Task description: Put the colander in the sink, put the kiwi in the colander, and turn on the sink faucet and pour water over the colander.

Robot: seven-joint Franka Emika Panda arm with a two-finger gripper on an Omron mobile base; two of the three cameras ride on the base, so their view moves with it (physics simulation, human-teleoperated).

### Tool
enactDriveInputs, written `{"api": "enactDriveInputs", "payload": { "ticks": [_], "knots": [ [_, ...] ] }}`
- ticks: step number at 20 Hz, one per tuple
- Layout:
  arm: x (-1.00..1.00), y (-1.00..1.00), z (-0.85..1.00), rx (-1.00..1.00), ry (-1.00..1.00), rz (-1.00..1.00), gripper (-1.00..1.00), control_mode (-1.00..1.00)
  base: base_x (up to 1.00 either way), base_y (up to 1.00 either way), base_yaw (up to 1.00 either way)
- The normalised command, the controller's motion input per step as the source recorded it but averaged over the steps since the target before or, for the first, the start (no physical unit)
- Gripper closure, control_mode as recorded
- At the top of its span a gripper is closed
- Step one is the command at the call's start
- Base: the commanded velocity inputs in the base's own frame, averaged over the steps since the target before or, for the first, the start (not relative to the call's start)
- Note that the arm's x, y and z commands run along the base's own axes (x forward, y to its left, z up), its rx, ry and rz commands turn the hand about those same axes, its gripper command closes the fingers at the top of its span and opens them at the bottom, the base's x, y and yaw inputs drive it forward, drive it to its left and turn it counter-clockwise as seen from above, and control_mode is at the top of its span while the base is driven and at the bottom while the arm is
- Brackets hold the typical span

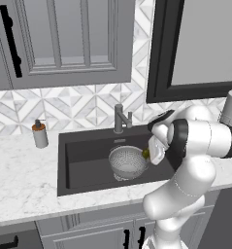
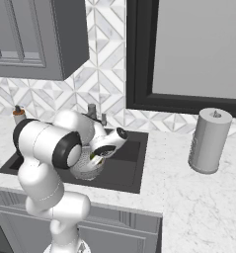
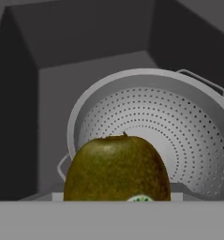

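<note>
One step looks done already: the colander (image 1: 128, 162) is sat in the sink (image 1: 83, 158), below the sink faucet (image 1: 120, 118). The kiwi (image 1: 146, 154) is held in the jaws just over the colander's right rim, presumably lined up to be dropped in. The jaws are closed around it.

colander (image 1: 127, 162) in sink (image 1: 83, 160); kiwi (image 3: 116, 168) above rim.
</note>
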Motion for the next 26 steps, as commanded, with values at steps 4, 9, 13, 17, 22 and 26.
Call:
{"api": "enactDriveInputs", "payload": {
  "ticks": [4, 9, 13, 17, 22, 26],
  "knots": [
    [0.01, 0.06, -0.13, 0.01, 0.00, 0.04, 1.00, -1.00, 0.00, 0.00, 0.00],
    [0.00, 0.20, -0.02, 0.00, 0.00, 0.00, 1.00, -1.00, 0.00, 0.00, 0.00],
    [0.00, 0.20, 0.00, 0.00, 0.00, 0.00, 1.00, -1.00, 0.00, 0.00, 0.00],
    [0.00, 0.01, -0.15, 0.00, 0.00, 0.02, 1.00, -1.00, 0.00, 0.00, 0.00],
    [0.00, 0.00, -0.21, 0.00, 0.00, 0.03, 1.00, -1.00, 0.00, 0.00, 0.00],
    [0.03, 0.00, -0.02, 0.00, 0.00, 0.00, -1.00, -1.00, 0.00, 0.00, 0.00]
  ]
}}
